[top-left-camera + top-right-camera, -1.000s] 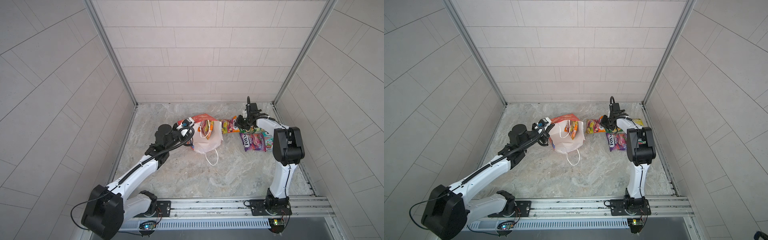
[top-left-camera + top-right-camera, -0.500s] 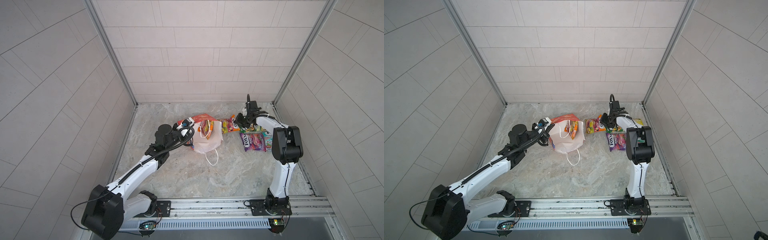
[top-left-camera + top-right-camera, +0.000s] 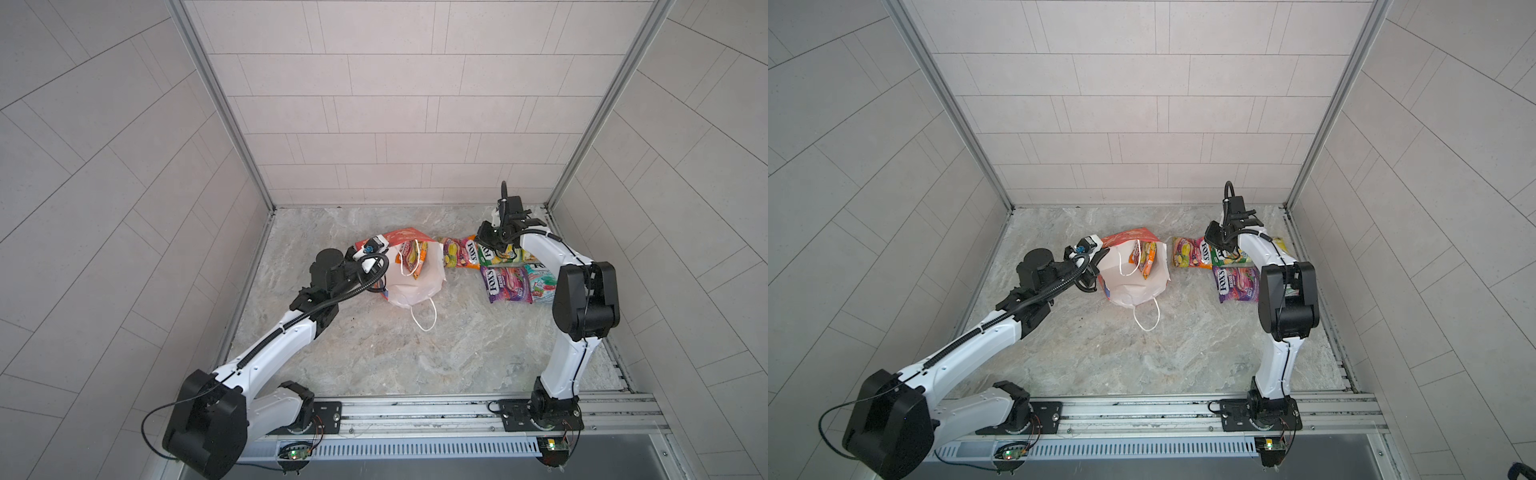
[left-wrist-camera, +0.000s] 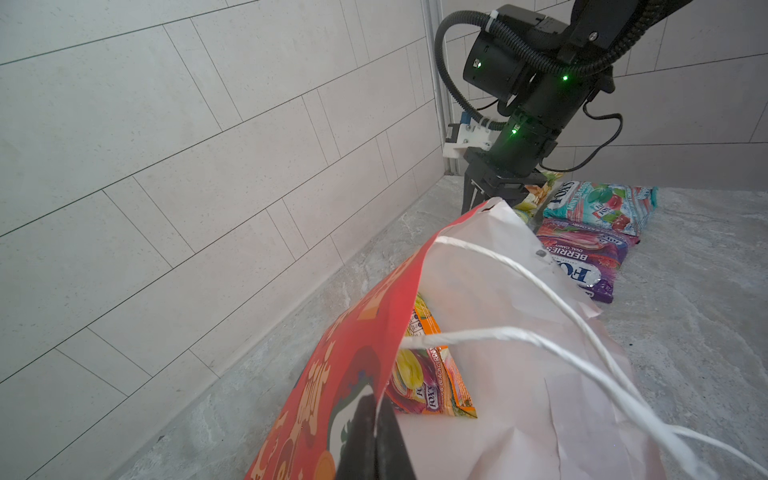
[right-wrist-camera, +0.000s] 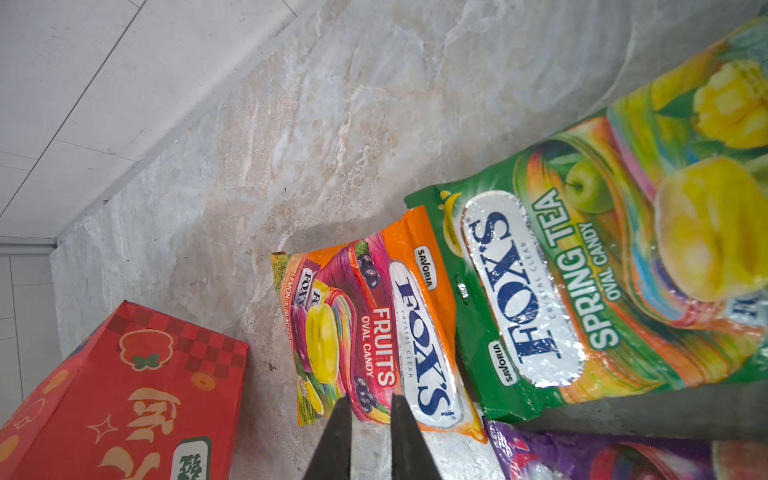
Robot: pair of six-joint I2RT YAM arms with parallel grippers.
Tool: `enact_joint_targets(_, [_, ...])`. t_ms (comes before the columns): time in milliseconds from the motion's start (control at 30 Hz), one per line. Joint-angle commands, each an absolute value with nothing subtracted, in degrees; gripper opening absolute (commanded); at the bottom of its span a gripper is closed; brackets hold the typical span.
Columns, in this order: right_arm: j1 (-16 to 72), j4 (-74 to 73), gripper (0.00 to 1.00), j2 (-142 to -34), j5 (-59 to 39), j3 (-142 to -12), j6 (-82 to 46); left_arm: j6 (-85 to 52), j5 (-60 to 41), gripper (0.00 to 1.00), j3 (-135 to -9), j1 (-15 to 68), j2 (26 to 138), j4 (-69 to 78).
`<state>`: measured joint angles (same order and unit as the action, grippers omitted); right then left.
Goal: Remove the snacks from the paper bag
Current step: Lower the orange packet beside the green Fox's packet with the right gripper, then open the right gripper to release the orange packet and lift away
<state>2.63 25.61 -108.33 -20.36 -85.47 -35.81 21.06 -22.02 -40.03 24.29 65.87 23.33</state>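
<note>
Left claw (image 4: 376,411) clamped on red paper bag (image 4: 332,374) rim; right claw (image 5: 370,415) narrowly apart over FOX'S Fruits packet (image 5: 374,332) on floor (image 5: 332,104)

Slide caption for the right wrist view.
Right pincer, narrowly open, points at the Fruits packet beside the red bag.

The mouth of the paper bag (image 3: 415,286) gapes, but a white cord handle (image 4: 478,334) loops across it above the orange packet (image 3: 415,257) inside. To its right loose packets (image 3: 505,282) crowd the marble floor (image 3: 415,365), which lies bare in front.
</note>
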Motion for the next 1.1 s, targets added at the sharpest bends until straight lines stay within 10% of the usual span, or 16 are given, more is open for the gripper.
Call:
enact_joint_targets(0, [3.33,25.42,0.18,-107.95,-19.2,-83.03,-34.45,21.21,-22.15,0.0,-39.89,24.16,64.72,24.6])
enact_joint_targets(1067, [10.77,26.37,0.16,-112.6,-16.85,-89.22,-30.93,20.74,-22.76,0.0,-39.98,24.18,65.0,24.87])
